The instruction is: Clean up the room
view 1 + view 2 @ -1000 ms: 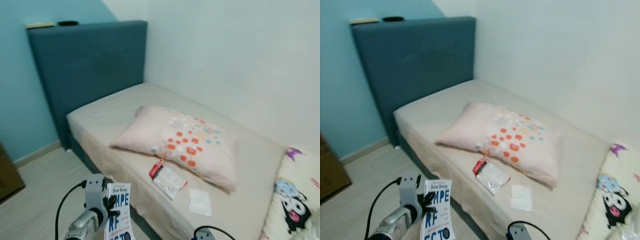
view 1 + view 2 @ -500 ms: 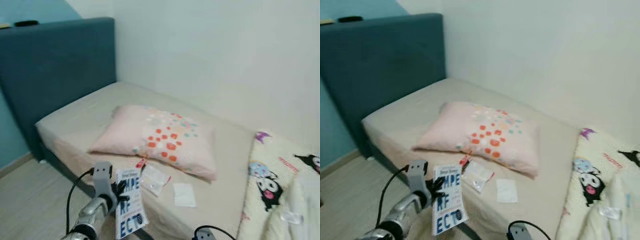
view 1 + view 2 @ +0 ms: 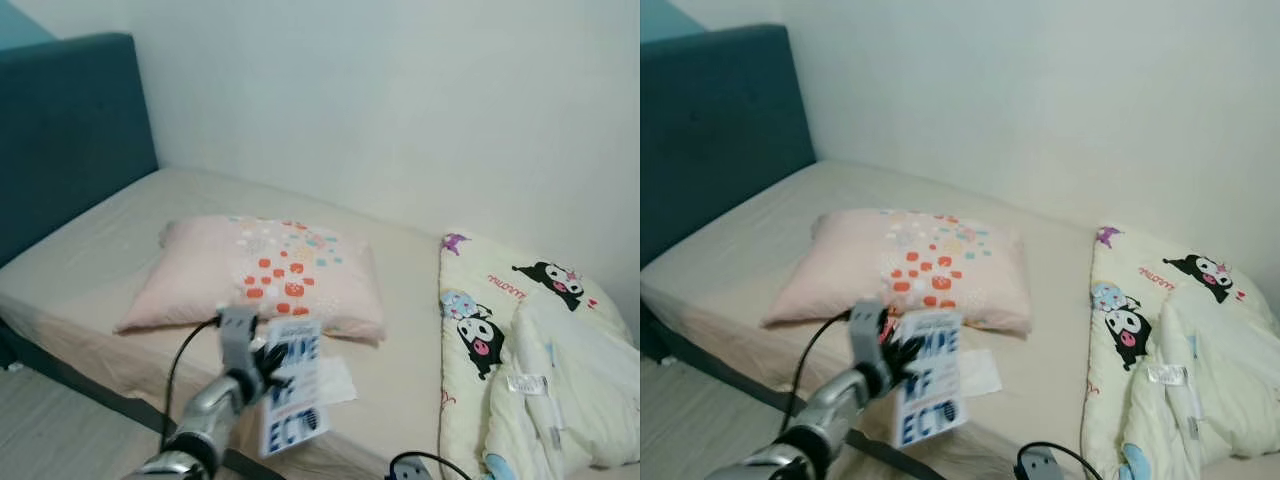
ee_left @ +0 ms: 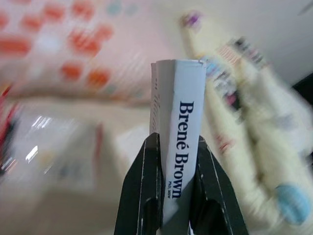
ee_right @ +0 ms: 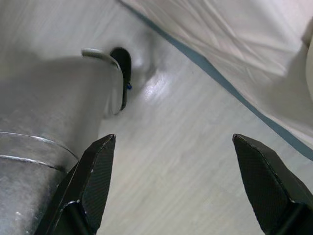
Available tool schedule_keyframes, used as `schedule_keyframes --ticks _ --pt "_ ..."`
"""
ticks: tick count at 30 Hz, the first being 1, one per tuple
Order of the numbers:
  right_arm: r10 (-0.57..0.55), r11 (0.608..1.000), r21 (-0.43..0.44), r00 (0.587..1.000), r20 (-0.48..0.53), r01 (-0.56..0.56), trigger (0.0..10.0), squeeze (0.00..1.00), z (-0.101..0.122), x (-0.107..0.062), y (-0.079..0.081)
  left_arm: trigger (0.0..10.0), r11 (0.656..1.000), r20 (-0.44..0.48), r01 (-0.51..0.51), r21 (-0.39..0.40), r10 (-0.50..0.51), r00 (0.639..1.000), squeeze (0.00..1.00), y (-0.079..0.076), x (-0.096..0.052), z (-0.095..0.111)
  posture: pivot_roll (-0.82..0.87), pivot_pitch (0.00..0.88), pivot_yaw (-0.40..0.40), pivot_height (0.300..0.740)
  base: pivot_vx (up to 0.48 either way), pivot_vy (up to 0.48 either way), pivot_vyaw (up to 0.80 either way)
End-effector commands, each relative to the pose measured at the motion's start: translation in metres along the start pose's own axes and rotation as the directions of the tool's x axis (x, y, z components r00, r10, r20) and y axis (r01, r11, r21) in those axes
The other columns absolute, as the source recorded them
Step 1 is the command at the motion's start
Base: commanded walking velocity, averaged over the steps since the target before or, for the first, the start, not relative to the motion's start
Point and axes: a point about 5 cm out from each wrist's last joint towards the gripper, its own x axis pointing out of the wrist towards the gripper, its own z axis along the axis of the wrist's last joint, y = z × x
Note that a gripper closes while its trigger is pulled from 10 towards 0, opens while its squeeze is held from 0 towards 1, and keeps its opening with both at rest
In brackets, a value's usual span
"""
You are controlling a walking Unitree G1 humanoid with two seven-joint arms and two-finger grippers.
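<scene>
Right gripper (image 5: 173, 181): jaws wide apart, nothing between them, hanging over pale wood-grain floor (image 5: 186, 147) beside the bed edge. Grey metal body with a black-tipped bracket at one side of that view; identity unclear.

Left gripper (image 3: 268, 362): jaws clamped on a book (image 3: 293, 385), held upright over the near edge of the bed (image 3: 90, 290). White cover, large dark blue block letters, partly cut off by the jaws; "PE", "RF" and "ECT" readable in the head views. Spine (image 4: 180, 142) sharp in the left wrist view, reads "Brené Brown"; everything behind it motion-blurred. Black cable looped off the wrist.

Just behind the book: flat white paper (image 3: 980, 372), partly hidden by the book. Kind cannot be told.

Mid-bed: pink pillow (image 3: 250, 275), soft, rectangular, orange and teal dots at centre, lying flat on a beige fitted sheet.

To the robot's right: cream blanket (image 3: 500, 330), cartoon-printed, bunched in folds, white care tag showing; far end cut off by the frame.

Far left: teal upholstered headboard (image 3: 70, 130), left side cropped. Plain white wall (image 3: 400, 100) behind.
</scene>
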Motion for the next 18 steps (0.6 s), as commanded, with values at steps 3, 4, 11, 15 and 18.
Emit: schedule_keyframes --ticks 3,4,11,15,18 --pt "0.016 1.0 0.018 1.0 -0.016 -0.016 10.0 0.0 -0.006 0.001 0.005 10.0 0.999 0.03 -0.031 0.009 0.031 0.999 0.0 0.003 0.0 0.005 -0.02 0.0 -0.084 0.74 0.0 0.0 -0.69" --pt "0.016 1.0 0.018 1.0 -0.016 -0.016 10.0 0.0 -0.006 0.001 0.005 10.0 0.999 0.03 -0.031 0.009 0.031 0.999 0.0 0.003 0.0 0.005 -0.02 0.0 -0.084 0.74 0.0 0.0 -0.69" --pt "0.017 1.0 0.019 1.0 -0.017 -0.016 10.0 0.0 -0.006 0.001 0.005 10.0 0.999 0.071 -0.025 0.035 0.022 0.997 0.0 -0.007 0.01 0.018 -0.02 0.0 -0.075 0.74 0.0 0.0 -0.69" --pt "0.018 1.0 0.023 1.0 -0.014 -0.018 10.0 0.0 -0.005 0.001 0.007 10.0 0.999 0.101 -0.021 0.029 0.018 0.995 0.0 -0.013 0.017 0.026 -0.03 0.0 -0.069 0.74 0.0 0.0 -0.69" --pt "0.019 0.999 0.026 1.0 -0.012 -0.019 10.0 0.0 -0.005 0.001 0.007 10.0 0.999 0.112 -0.022 0.033 0.018 0.994 0.0 -0.016 0.02 0.031 -0.03 0.0 -0.069 0.74 0.0 0.0 -0.69"
